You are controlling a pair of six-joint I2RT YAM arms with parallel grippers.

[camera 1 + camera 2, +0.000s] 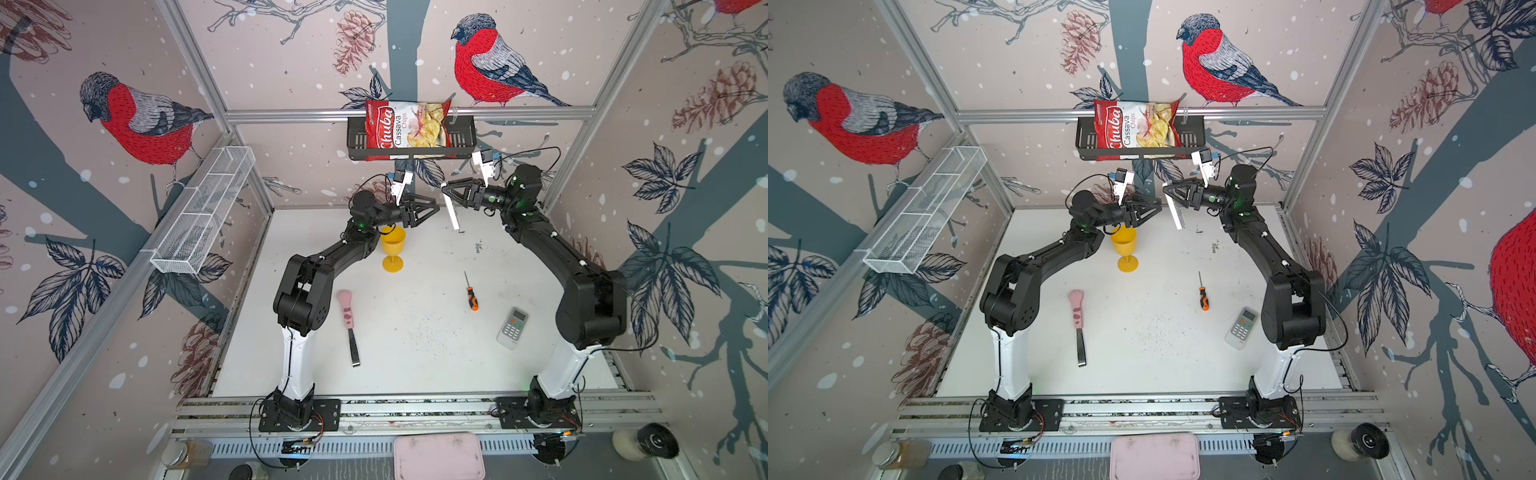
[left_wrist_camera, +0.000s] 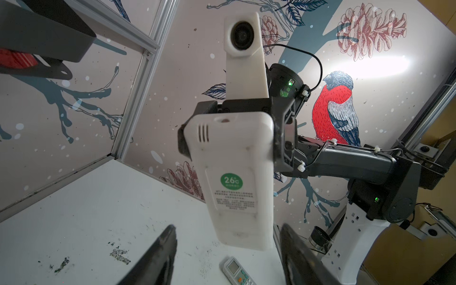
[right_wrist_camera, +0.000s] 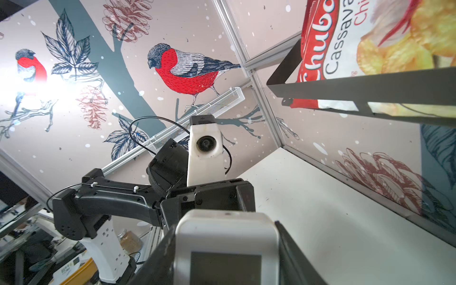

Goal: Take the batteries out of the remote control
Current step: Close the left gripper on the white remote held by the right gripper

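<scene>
Batteries are not visible, presumably shut inside the long white plastic remote control [image 2: 234, 185], whose back cover [image 2: 237, 217] looks closed; the right gripper [image 1: 449, 192] clamps its top end above the white table's [image 1: 415, 353] rear, the left gripper [image 2: 227, 225] gaping at its lower end, so unloading seems barely begun.

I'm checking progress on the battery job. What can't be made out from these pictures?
- Batteries: none visible; in the left wrist view the held remote's closed back hides any inside.
- Its label print: too small to read there.
- Its buttons: cut off by the right wrist view's bottom edge.
- Table remote: face up in both top views, its back hidden.
</scene>
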